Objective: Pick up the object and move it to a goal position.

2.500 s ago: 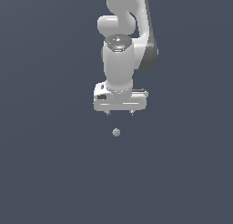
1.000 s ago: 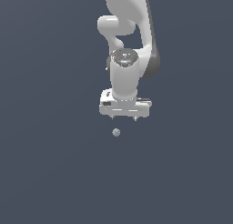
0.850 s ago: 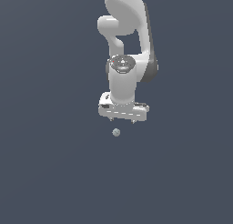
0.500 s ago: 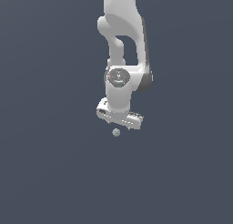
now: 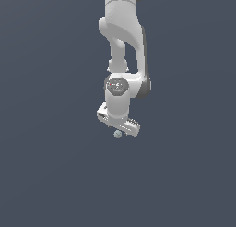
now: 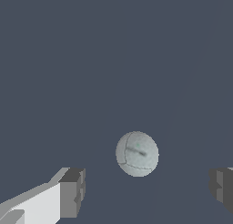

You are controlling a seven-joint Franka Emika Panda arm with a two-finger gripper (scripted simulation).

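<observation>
One white gripper (image 5: 119, 128) has dropped and tilted since earlier; its fingers (image 6: 72, 192) stand apart, with the small pale ball (image 6: 137, 153) between them, untouched, on the dark floor (image 5: 55, 175).

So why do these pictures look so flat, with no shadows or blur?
Exterior view: even lighting on a plain dark backdrop, no shadow under the ball or gripper. Wrist view: sharp, ball softly shaded, finger edges crisp.

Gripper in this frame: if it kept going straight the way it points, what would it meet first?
Most likely the ball: the wrist view shows it ahead of the open gripper, between the fingers and touching neither. In the exterior view it sits just under the gripper. Depth is unclear.
</observation>
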